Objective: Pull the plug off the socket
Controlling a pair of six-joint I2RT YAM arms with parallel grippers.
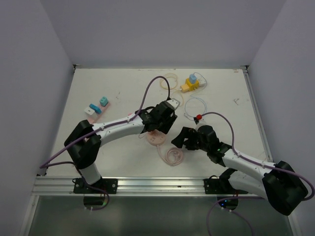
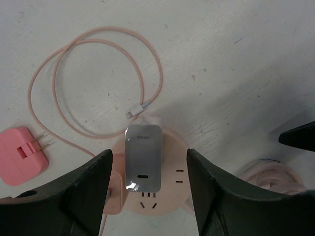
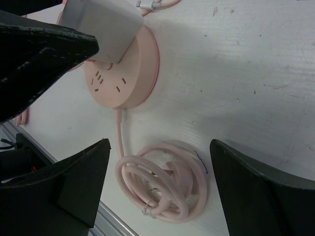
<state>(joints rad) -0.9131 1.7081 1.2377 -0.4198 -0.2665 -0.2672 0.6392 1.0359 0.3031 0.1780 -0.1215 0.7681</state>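
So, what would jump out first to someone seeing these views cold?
The silver charger standing in the round pink socket near the middle of the table, bracketed by the left tool, jaws open with gaps on both sides. Next, the coiled pink cable lying below the open right tool, toward the near edge.

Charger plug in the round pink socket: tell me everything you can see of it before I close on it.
The charger plug is a glossy, silvery-white rectangular block with rounded edges, standing plugged into the round pink socket. The face towards the left wrist camera shows small grey lettering at one end and an empty oval port at the other. The left gripper straddles it with a gap on each side, not touching. A pink cable's connector lies loose just beyond it.
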